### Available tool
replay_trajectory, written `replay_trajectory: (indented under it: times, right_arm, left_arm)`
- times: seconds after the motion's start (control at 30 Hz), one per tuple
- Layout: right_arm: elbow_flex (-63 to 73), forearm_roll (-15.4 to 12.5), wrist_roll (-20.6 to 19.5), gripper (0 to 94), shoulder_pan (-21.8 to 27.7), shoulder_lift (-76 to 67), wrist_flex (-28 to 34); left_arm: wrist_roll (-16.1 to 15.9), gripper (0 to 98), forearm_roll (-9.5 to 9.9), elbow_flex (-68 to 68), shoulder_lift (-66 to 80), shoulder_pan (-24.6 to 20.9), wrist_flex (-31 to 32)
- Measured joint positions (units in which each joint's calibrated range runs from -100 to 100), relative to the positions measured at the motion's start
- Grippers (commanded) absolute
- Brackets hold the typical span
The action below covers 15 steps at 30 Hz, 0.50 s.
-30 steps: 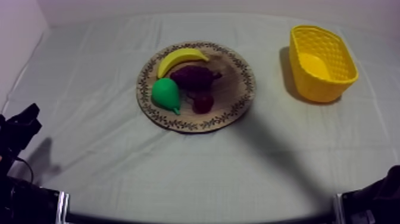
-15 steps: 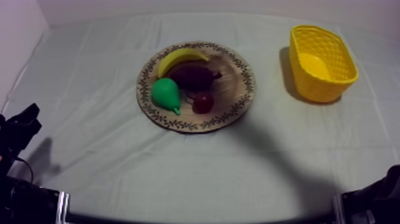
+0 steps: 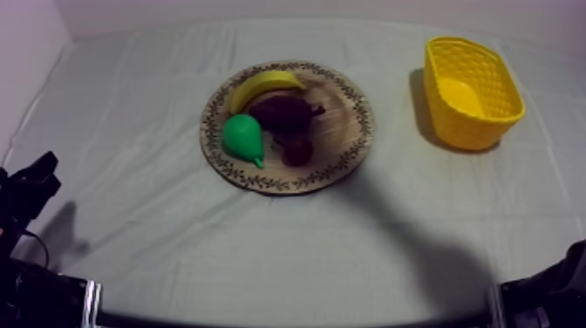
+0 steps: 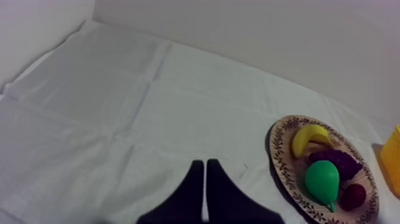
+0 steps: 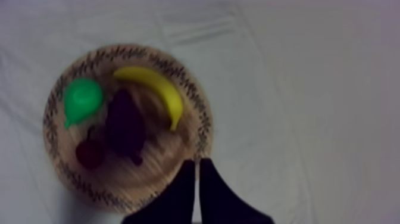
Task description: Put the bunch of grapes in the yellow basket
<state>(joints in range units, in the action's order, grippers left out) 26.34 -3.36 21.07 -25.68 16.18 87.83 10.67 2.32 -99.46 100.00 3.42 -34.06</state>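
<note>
Bunch of grapes (image 3: 283, 112) on wooden board (image 3: 342, 131), left fingers (image 4: 195, 182) together, right fingers (image 5: 208, 180) together

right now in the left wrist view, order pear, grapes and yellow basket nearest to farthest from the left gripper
From the left gripper:
1. pear, on the wooden board's near side.
2. bunch of grapes, just past the pear, mid-board.
3. yellow basket, off the board, beyond its far edge.

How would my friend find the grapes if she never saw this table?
Find the round wooden board with a patterned rim on the grey-white cloth. Among the yellow banana, green pear and small red fruit on it lies the bunch of grapes, the only dark purple, bumpy lump.
</note>
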Motion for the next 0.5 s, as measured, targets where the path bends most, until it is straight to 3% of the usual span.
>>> replay_trajectory:
  times: [0.27, 0.5]
  right_arm:
    - [2.60, -0.29, 2.83, 0.7, -1.08, 2.09, 8.89]
    - [4.00, -0.50, 1.92, 0.7, -1.88, 3.32, 9.81]
  left_arm:
    - [0.00, 0.0, 0.00, 0.00, 0.00, 0.00, 0.00]
    - [0.00, 0.0, 0.00, 0.00, 0.00, 0.00, 0.00]
